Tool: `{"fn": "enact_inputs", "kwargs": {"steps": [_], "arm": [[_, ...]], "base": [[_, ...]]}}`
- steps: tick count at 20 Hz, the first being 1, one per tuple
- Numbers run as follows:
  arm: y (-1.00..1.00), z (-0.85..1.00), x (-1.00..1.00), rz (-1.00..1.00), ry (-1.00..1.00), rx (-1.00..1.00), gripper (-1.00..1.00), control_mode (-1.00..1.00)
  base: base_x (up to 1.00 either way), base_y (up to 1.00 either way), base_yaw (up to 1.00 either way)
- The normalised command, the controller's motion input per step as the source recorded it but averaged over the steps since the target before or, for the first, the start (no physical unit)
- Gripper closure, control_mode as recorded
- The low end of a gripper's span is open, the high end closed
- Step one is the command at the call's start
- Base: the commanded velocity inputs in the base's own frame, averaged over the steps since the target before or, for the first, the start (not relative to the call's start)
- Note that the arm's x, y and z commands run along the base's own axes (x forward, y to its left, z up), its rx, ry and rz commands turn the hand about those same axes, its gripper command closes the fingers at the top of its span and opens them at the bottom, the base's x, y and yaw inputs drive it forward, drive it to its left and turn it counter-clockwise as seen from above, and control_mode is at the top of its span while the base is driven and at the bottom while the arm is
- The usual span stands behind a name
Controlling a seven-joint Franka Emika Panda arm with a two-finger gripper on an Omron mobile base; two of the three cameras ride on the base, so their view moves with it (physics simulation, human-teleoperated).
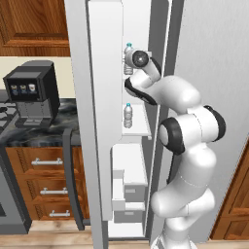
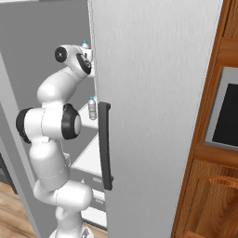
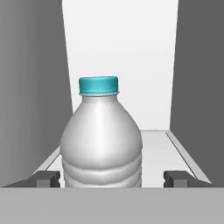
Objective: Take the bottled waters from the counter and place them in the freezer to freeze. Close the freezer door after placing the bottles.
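One bottled water (image 3: pixel 103 144), clear with a teal cap, stands upright on the freezer's upper white shelf (image 3: pixel 175 148). My gripper (image 3: pixel 111 178) is open around it, with a gap between each dark fingertip (image 3: pixel 177 178) and the bottle. The same bottle (image 1: pixel 128 48) shows just left of my hand (image 1: pixel 140 59), and again in the right base view (image 2: pixel 85 44). The other bottled water (image 1: pixel 128 115) (image 2: pixel 92 108) stands on the shelf below. The freezer door (image 1: pixel 80 121) hangs open to the left, white lining facing in. The dark counter (image 1: pixel 63 124) lies beyond it.
A black coffee machine (image 1: pixel 31 92) stands on the counter, with a stove (image 1: pixel 4 114) at its left. The fridge's closed grey door (image 2: pixel 153 93) with a dark bar handle (image 2: pixel 105 145) stands right of my arm. White drawers (image 1: pixel 129 187) sit low in the freezer.
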Motion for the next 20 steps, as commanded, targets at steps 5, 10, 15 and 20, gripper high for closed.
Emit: {"fn": "enact_inputs", "kwargs": {"steps": [5,10,15,20], "arm": [[-0.02,0.01,-0.13,0.0,0.0,0.07,-1.0,-1.0],[0.0,0.18,-0.08,0.0,0.0,0.03,-1.0,-1.0],[0.0,0.25,-0.05,0.0,0.0,0.04,-1.0,-1.0],[0.0,0.22,-0.2,0.0,0.0,0.07,-1.0,-1.0]], "base": [[0.0,0.0,0.0],[0.0,0.0,0.0],[0.0,0.0,0.0],[0.0,0.0,0.0]]}}
